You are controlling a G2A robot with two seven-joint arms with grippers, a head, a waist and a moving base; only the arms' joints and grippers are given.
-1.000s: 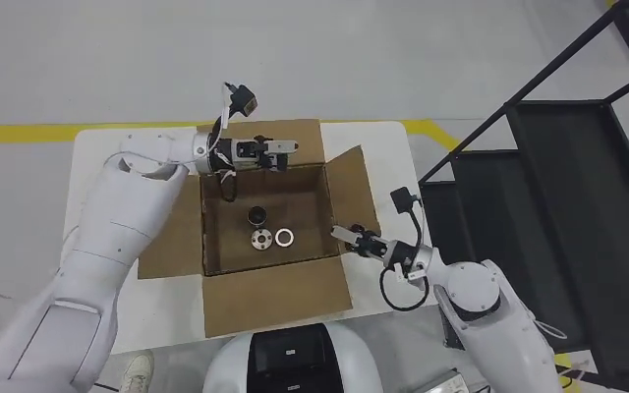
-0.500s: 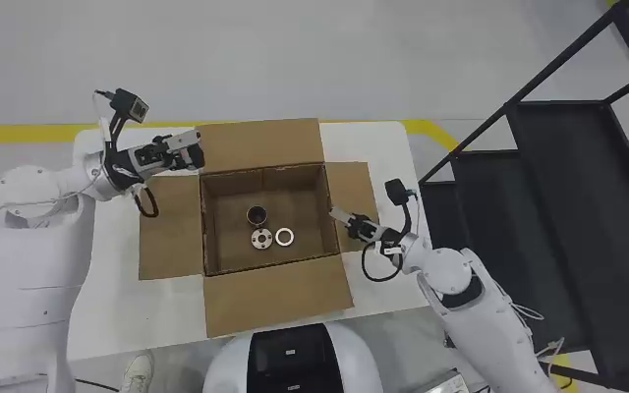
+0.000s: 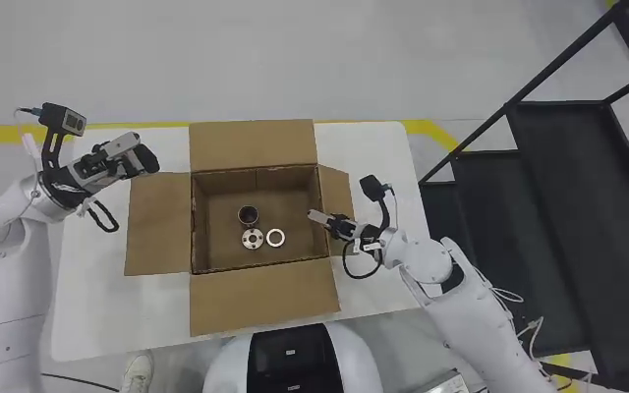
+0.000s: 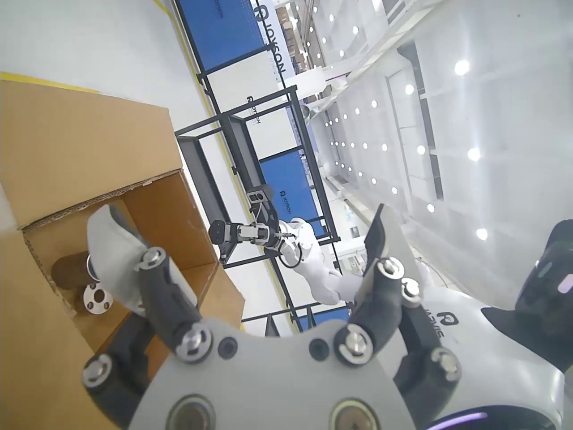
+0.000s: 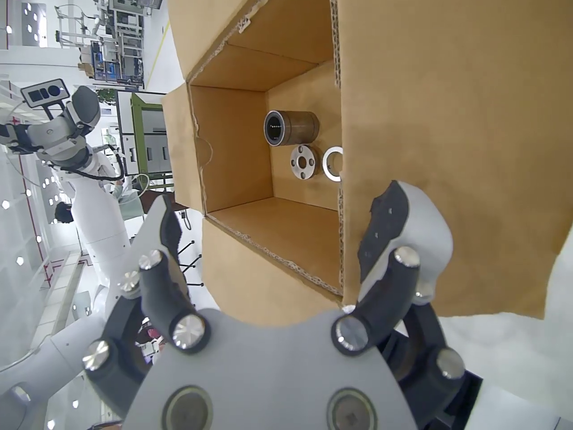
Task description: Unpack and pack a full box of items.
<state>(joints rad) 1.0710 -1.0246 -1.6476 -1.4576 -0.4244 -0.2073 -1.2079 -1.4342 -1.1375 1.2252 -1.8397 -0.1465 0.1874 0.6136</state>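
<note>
The white rectangular table (image 3: 88,295) carries a brown cardboard box (image 3: 254,145) with all four flaps folded out, and a broad strip of tabletop lies between its left flap and the table's edge. The left gripper (image 3: 145,160) hangs near the table's far left corner with its fingers spread on nothing. The right gripper (image 3: 316,216) sits at the raised right flap, its fingers apart. On the box floor a dark metal cylinder (image 5: 293,128) stands on its end, and the right wrist view shows its hollow bore. Just beside it are a round silver flange with holes (image 5: 303,161) and a flat silver ring (image 5: 332,163).
</note>
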